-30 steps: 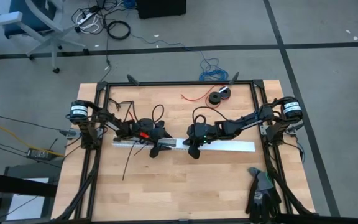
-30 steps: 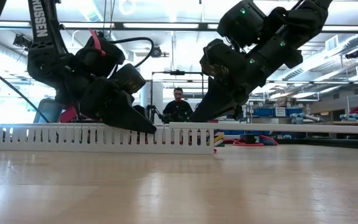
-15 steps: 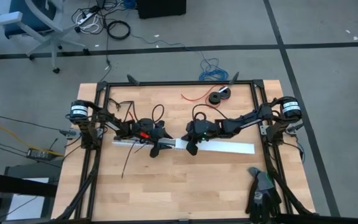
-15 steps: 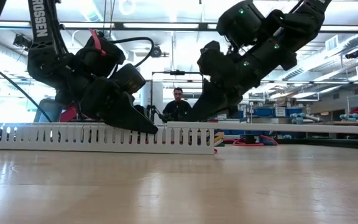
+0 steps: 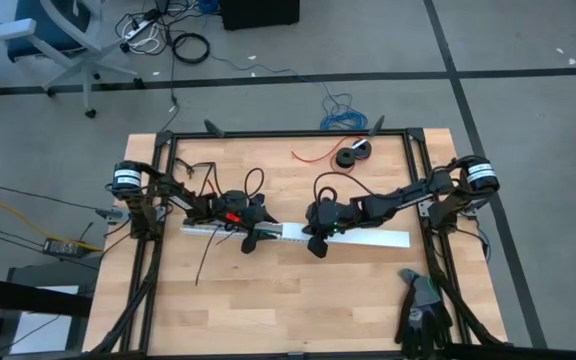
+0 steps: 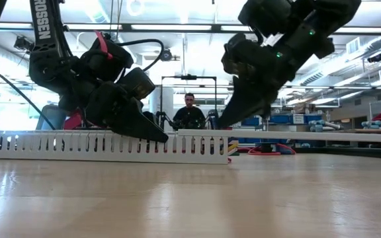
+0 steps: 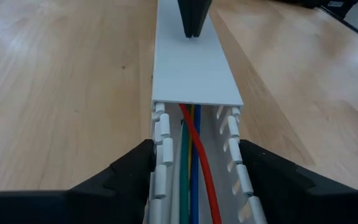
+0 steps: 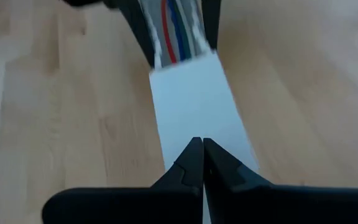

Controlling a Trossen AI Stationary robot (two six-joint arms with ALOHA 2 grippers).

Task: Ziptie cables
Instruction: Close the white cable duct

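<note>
right gripper [image 8: 197,163] clenched, empty, tip on duct lid [image 7: 191,68] | left gripper [image 7: 194,168] straddles slotted duct [image 7: 161,149] at lid's end | risk – lid sliding pinches cables [image 7: 191,162]

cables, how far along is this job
Done: the cables lie inside the slotted duct. In hand: the left gripper straddles the duct while the shut right gripper presses on the white cover, which covers only part of the duct. Left: no ziptie visible on the cables.
</note>
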